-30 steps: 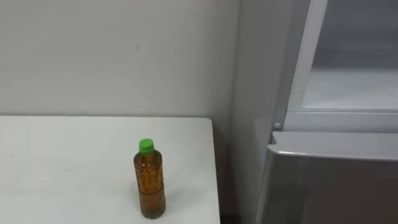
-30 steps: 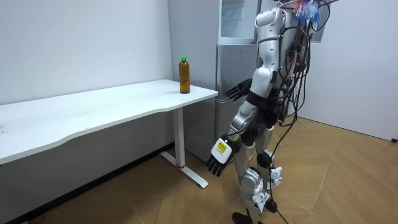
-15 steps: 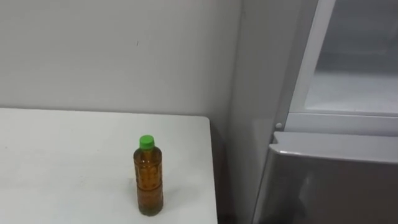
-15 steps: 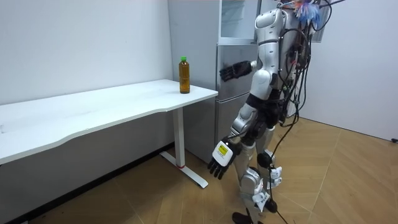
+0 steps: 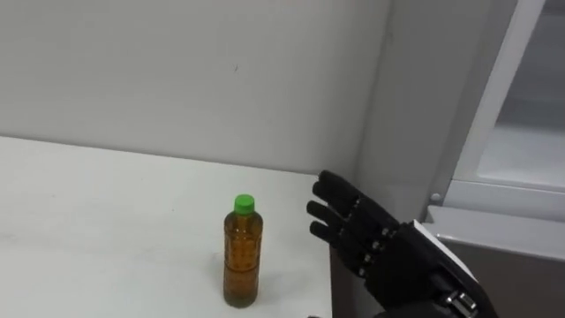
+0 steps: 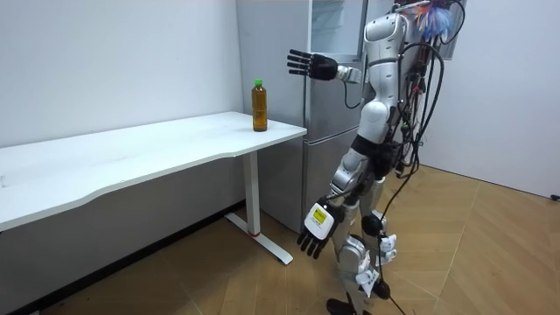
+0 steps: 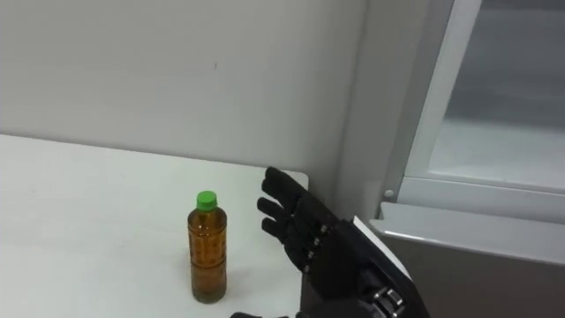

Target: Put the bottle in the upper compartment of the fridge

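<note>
— What colour is the robot?
— Mostly silver-white. In the room view, right of centre, smooth pale shells cover the torso, upper arms and legs, with dark joints between them.
— And the hands?
— Black. The right hand (image 5: 380, 247), lower right of the left eye view, has segmented black fingers, a white plate over its back and a silvery wrist. The left hand (image 6: 313, 229), low in the room view, bears a white tag with a yellowish mark.
— Any cables?
— A bundle of dark cables runs down the back, and red and blue strands show by the head, at the top of the frame.
</note>
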Controlling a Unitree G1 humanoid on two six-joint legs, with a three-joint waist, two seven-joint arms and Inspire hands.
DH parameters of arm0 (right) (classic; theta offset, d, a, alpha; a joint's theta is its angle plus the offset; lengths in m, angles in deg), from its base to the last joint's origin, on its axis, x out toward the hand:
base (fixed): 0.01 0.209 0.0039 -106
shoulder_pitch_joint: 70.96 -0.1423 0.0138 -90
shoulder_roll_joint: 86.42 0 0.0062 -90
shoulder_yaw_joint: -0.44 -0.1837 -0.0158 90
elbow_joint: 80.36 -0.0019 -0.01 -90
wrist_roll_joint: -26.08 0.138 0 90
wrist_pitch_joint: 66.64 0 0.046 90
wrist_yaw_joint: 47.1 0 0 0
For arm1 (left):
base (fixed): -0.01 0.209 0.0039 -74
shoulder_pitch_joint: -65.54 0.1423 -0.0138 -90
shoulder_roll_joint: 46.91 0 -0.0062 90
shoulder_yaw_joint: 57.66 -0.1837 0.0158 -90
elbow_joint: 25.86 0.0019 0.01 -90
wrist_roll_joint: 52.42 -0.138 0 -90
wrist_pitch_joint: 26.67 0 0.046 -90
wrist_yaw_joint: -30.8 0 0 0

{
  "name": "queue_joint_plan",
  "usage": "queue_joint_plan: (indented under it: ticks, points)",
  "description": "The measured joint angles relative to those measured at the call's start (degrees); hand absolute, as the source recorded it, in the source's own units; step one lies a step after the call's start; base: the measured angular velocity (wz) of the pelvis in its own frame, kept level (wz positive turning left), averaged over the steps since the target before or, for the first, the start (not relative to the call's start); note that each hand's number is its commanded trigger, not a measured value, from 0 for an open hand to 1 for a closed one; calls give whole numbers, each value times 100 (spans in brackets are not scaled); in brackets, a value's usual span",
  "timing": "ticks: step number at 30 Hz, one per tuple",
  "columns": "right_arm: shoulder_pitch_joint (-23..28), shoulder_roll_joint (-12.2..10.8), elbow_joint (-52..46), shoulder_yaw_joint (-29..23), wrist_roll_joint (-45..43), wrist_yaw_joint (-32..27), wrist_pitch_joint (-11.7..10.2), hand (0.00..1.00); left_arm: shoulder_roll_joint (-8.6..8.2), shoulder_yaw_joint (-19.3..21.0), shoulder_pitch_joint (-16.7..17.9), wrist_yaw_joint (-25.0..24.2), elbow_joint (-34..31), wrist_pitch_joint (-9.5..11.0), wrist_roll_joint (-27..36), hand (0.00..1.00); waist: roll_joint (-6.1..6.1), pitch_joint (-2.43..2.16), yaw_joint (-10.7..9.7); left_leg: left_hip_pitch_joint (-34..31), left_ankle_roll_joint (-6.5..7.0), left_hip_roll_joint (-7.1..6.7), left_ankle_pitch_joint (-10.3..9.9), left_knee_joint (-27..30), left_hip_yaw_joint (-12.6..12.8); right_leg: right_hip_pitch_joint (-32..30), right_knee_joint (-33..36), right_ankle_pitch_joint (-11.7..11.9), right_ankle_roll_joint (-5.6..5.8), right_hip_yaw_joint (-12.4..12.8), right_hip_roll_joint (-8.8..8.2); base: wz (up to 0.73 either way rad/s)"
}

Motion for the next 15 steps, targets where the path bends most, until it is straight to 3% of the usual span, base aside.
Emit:
queue_joint_plan:
  ticks: [5,15]
  points:
    - [-1,-42,-3,162,-168,-200,-37,0,-37,-74,-44,6,-4,-66,-338,0,29,-1,42,-4,-1,-1,0,-2,10,2,0,1,-2,-17,3,2]
    - [-30,-141,-1,306,-244,-765,-225,0,-65,-114,-32,11,-4,-118,-361,0,105,0,143,-9,-1,-4,1,14,-4,15,2,1,-2,-82,-5,0]
